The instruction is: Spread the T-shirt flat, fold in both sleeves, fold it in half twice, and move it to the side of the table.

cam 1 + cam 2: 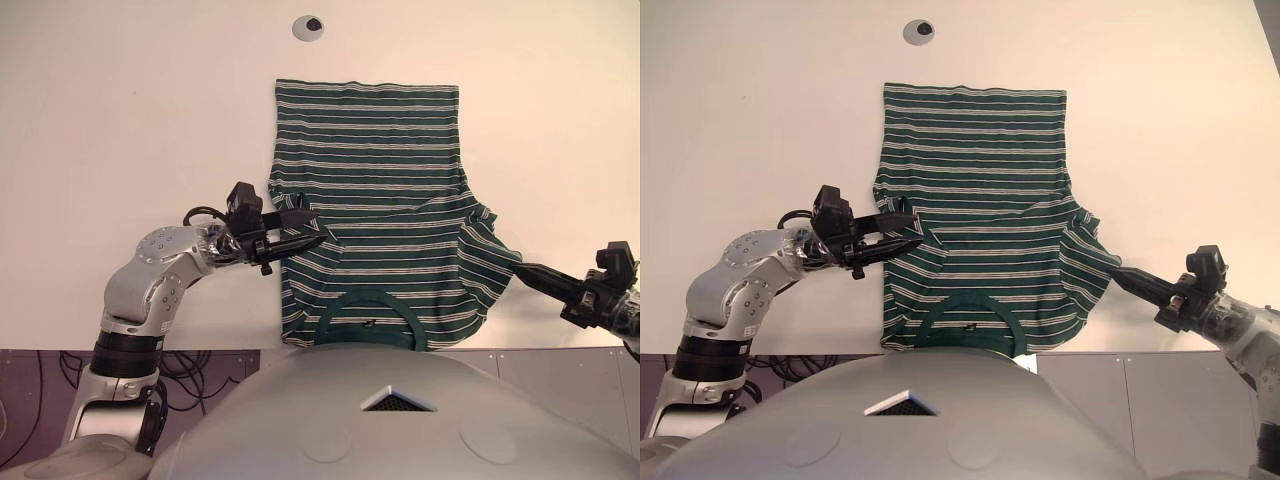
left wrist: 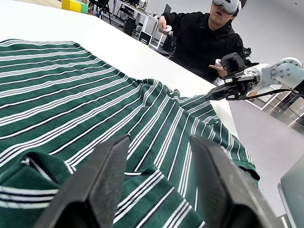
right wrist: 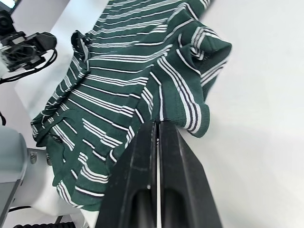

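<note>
The T-shirt point(image 1: 370, 170) lies on the white table point(image 1: 120, 120) with its collar point(image 1: 365, 305) at the near edge and its hem at the far side. The far half is flat; the near half is rumpled, because only the left sleeve is turned in over the chest.

My left gripper point(image 1: 318, 226) sits at the shirt's left edge, about halfway along the body, where the folded left sleeve meets the side seam. Its fingers point(image 2: 102, 180) are partly open just over the striped cloth with nothing between them; I keep them that way so I can either press the fold down or close on the edge.

My right gripper point(image 1: 518, 265) comes in low from the right, its tips touching the right sleeve point(image 1: 485, 235), which bulges outward past the body's line. The two fingers are pressed together along their length. I cannot tell whether any cloth is caught at the very tips.

I judge the right sleeve fold to be the unfinished part, since that cuff still sticks out while the left side lies tidier. The halving folds are not yet begun. The risk is that pushing the bunched cuff drags the body askew.
</note>
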